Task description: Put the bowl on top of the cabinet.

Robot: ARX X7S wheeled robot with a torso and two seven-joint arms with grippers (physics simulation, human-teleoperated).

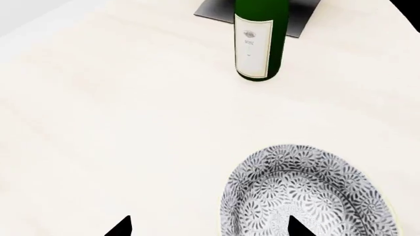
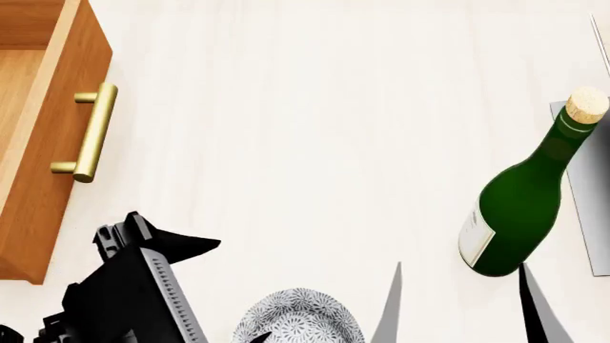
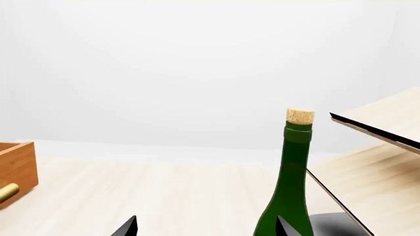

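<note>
The bowl [image 1: 308,196], white with a fine grey pattern, stands upright on the pale table and also shows at the near edge of the head view [image 2: 300,318]. My left gripper [image 1: 210,227] is open and low over the table. One fingertip [image 1: 298,226] is over the bowl's inside, the other is outside on bare table, and the rim lies between them. The orange-brown cabinet [image 2: 43,179] with a brass bar handle [image 2: 96,132] stands at the far left. My right gripper [image 3: 206,226] is open and holds nothing, close to the bottle.
A green corked wine bottle [image 2: 515,207] stands upright right of the bowl, also seen in the left wrist view [image 1: 259,39] and the right wrist view [image 3: 288,187]. Behind it is a pale rack [image 3: 374,130] on a dark grey base [image 1: 262,17]. Pale tabletop [image 2: 305,128] lies between cabinet and bottle.
</note>
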